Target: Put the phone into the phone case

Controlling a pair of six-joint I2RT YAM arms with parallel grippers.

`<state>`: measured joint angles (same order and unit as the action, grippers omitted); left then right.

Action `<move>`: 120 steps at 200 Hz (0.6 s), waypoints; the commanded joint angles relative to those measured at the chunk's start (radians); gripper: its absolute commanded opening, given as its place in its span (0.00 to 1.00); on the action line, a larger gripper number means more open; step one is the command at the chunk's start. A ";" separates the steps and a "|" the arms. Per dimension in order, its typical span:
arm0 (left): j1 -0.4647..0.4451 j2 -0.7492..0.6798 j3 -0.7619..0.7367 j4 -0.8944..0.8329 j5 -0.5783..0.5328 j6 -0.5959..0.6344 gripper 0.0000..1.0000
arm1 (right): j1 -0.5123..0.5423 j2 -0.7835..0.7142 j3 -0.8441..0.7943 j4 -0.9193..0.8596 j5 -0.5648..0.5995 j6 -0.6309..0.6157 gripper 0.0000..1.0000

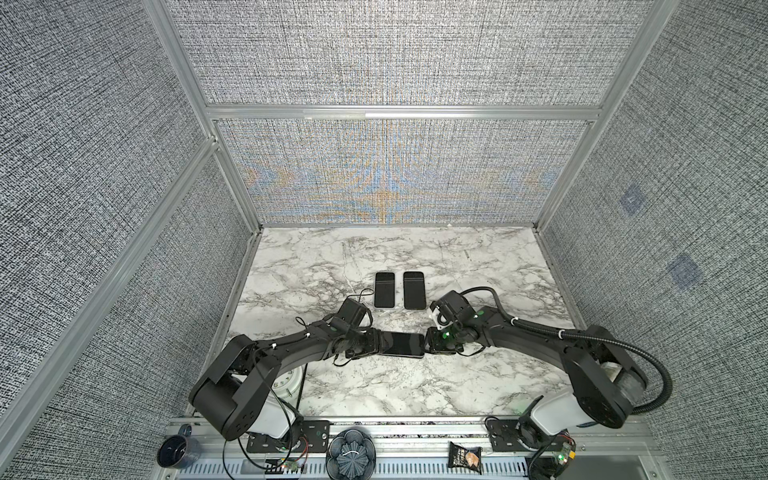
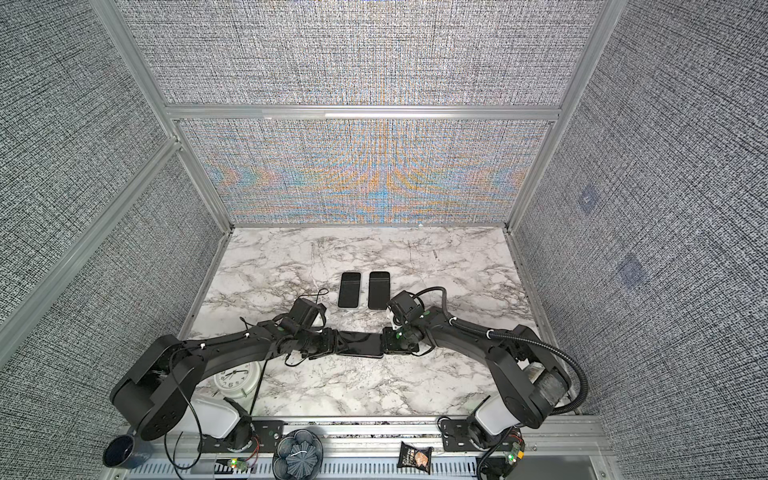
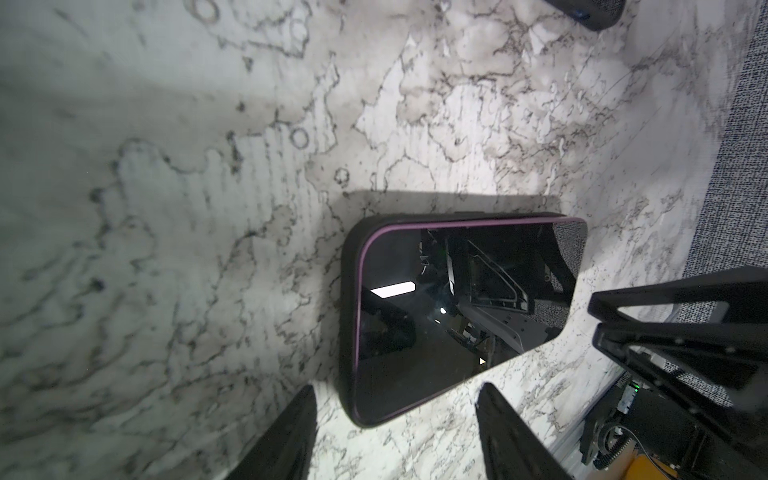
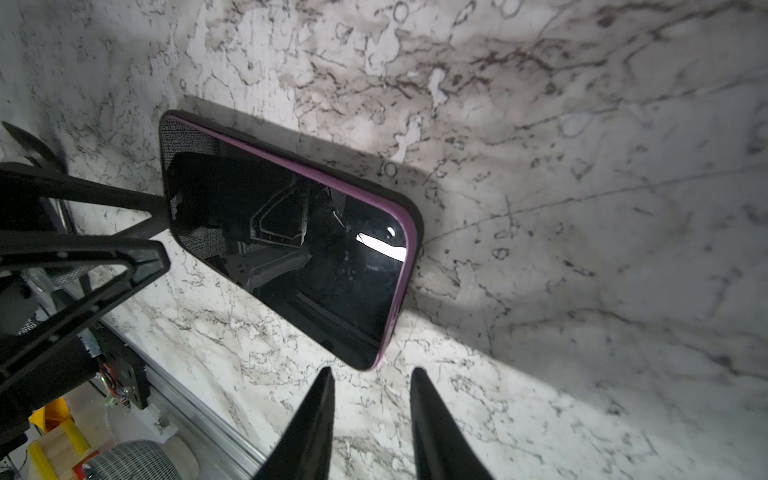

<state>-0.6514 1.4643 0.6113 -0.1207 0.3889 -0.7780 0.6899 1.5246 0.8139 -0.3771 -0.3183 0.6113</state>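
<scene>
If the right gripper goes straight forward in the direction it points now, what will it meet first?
Most likely the near short end of the purple-rimmed phone in its black case, lying flat on the marble table just ahead of the open right gripper. Depth is hard to judge.

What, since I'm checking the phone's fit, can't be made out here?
- Phone, left end: covered by the left gripper in both top views.
- Two dark slabs behind: too small to tell phones from cases.
- Clock: partly under the left arm.
- Dark object: cut off by the left wrist view's edge.

Matte black arms on white bases (corrugated cable, green LEDs).
</scene>
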 commanded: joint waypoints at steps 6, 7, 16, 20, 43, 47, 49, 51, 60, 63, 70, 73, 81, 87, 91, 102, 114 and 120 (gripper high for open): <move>0.001 0.014 0.006 -0.019 -0.019 0.013 0.63 | 0.008 0.009 -0.006 0.030 0.003 0.031 0.32; 0.001 0.014 0.006 -0.020 -0.019 0.013 0.63 | 0.009 0.010 -0.006 0.030 0.003 0.032 0.31; 0.001 0.015 0.008 -0.018 -0.018 0.013 0.63 | 0.010 0.016 -0.007 0.036 -0.003 0.034 0.30; 0.001 0.015 0.008 -0.017 -0.018 0.013 0.63 | 0.010 0.018 -0.009 0.038 -0.005 0.035 0.30; 0.001 0.016 0.004 -0.010 -0.019 0.010 0.63 | 0.011 0.031 -0.010 0.051 -0.008 0.037 0.27; 0.001 0.017 0.005 -0.009 -0.018 0.012 0.63 | 0.012 0.036 -0.011 0.051 -0.008 0.036 0.27; 0.001 0.017 0.004 -0.008 -0.018 0.011 0.63 | 0.011 0.038 -0.012 0.052 -0.008 0.036 0.27; 0.000 0.018 0.003 -0.007 -0.019 0.012 0.63 | 0.012 0.039 -0.011 0.053 -0.008 0.035 0.27; 0.001 0.019 0.001 -0.005 -0.019 0.011 0.63 | 0.011 0.045 -0.013 0.061 -0.010 0.037 0.26; 0.001 0.020 0.000 -0.003 -0.019 0.011 0.63 | 0.011 0.048 -0.015 0.064 -0.011 0.037 0.25; 0.002 0.024 -0.002 0.002 -0.018 0.010 0.63 | 0.013 0.054 -0.018 0.069 -0.013 0.037 0.24; 0.001 0.025 -0.004 0.003 -0.017 0.010 0.63 | 0.013 0.057 -0.016 0.072 -0.014 0.037 0.24; 0.001 0.028 -0.004 0.008 -0.014 0.008 0.63 | 0.013 0.064 -0.019 0.078 -0.018 0.038 0.23; 0.001 0.032 -0.004 0.010 -0.012 0.008 0.63 | 0.014 0.067 -0.019 0.085 -0.020 0.038 0.22; 0.001 0.033 -0.004 0.012 -0.012 0.008 0.63 | 0.014 0.068 -0.019 0.088 -0.021 0.038 0.22; 0.001 0.035 -0.005 0.015 -0.013 0.008 0.63 | 0.016 0.074 -0.019 0.096 -0.023 0.038 0.20; 0.001 0.038 -0.006 0.018 -0.012 0.007 0.63 | 0.015 0.081 -0.020 0.102 -0.028 0.039 0.18; 0.001 0.041 -0.005 0.019 -0.010 0.009 0.63 | 0.015 0.084 -0.017 0.103 -0.032 0.039 0.17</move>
<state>-0.6510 1.4899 0.6132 -0.0765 0.4019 -0.7788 0.6998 1.5894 0.8001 -0.2996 -0.3454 0.6540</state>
